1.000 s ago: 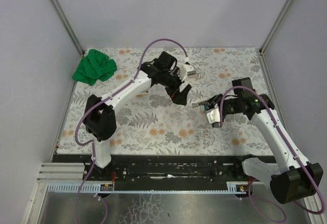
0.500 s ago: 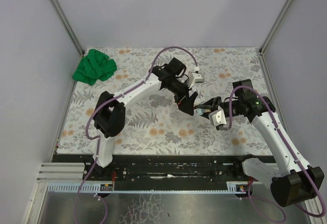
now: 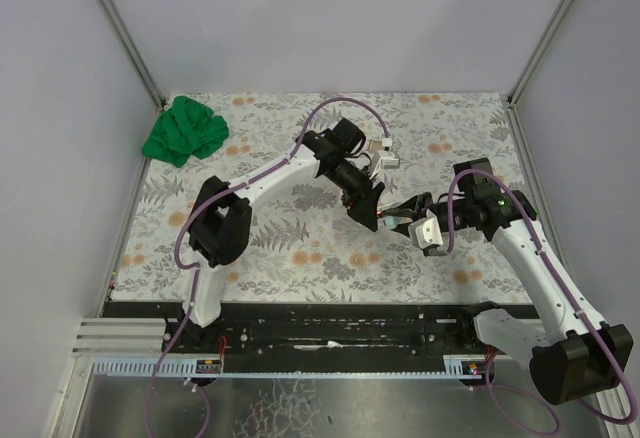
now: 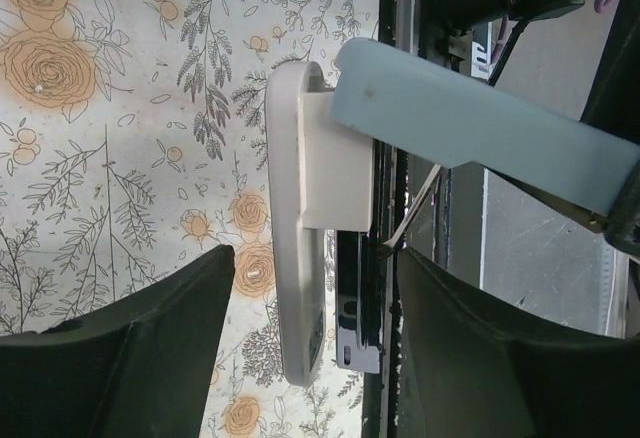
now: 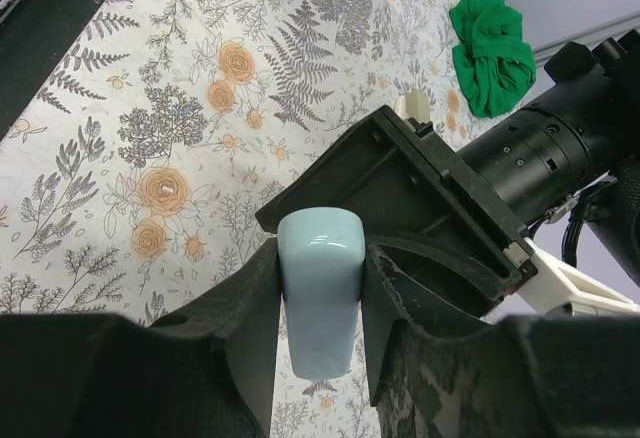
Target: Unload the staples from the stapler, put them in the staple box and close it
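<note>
The stapler has a pale blue lid, a white base and a dark metal magazine. It is hinged open and held above the floral table. My right gripper is shut on the blue lid from both sides. My left gripper is open, and its black fingers straddle the free end of the base and magazine with gaps on both sides. In the right wrist view the left gripper's black body sits just behind the lid. No staples show.
A crumpled green cloth lies at the table's far left corner, also in the right wrist view. Grey walls and metal posts bound the table. A black rail runs along the near edge.
My left arm has swung right and toward me until its open gripper sits around the stapler's end. My right gripper has shifted slightly with the stapler.
</note>
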Controlling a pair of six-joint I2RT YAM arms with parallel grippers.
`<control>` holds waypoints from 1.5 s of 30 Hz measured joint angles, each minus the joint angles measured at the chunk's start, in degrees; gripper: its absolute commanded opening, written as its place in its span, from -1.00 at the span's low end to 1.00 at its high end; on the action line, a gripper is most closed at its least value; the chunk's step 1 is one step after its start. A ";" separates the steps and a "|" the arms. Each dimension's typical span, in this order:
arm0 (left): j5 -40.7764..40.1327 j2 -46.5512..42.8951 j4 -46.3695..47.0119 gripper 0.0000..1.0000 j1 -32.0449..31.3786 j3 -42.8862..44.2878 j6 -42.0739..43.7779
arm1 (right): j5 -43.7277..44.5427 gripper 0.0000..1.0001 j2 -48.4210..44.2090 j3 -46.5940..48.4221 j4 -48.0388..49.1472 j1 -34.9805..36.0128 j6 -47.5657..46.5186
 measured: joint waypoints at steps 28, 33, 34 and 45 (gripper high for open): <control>-9.18 0.63 0.02 -0.27 1.33 0.46 -4.07 | 0.68 0.98 -0.17 -1.03 2.16 0.00 2.71; -16.76 0.09 2.12 -0.35 1.90 -0.31 -7.39 | 1.27 0.98 -0.13 -1.51 7.82 0.00 15.19; -18.53 -0.24 2.84 -0.37 1.92 -0.83 -8.09 | 1.62 0.98 -0.07 -1.51 9.68 0.00 19.54; -31.19 -9.92 13.03 -0.34 1.92 -9.20 -11.63 | 9.14 0.98 7.56 1.33 21.31 0.00 62.99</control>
